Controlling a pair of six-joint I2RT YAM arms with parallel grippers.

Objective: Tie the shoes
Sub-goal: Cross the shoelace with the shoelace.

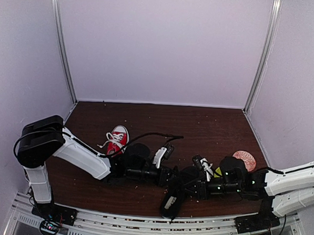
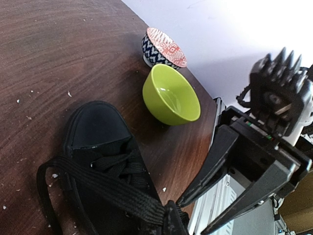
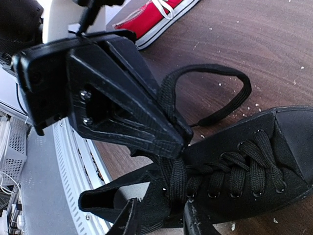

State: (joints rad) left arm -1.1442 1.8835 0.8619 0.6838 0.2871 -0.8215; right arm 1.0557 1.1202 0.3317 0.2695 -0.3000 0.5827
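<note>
Counting: two shoes, two bowls, two arms
Black shoe (image 3: 244, 166): on the table (image 2: 58, 44), beneath both grippers
Red sneaker (image 1: 117, 138): well left of the black shoe and farther back, a white lace trailing off it
Bowls: green bowl (image 2: 171, 95) just beyond the black shoe's toe, patterned bowl (image 2: 164, 49) just past that
Left arm (image 1: 84, 158): stretched low toward the black shoe; left gripper (image 3: 182, 138) clenched on a black lace (image 2: 107, 188) above the tongue
Right arm (image 1: 293, 182): low, reaching in from the opposite side; right gripper (image 2: 194, 215) fingers apart, straddling the lace at the shoe's collar, gripping nothing
</note>
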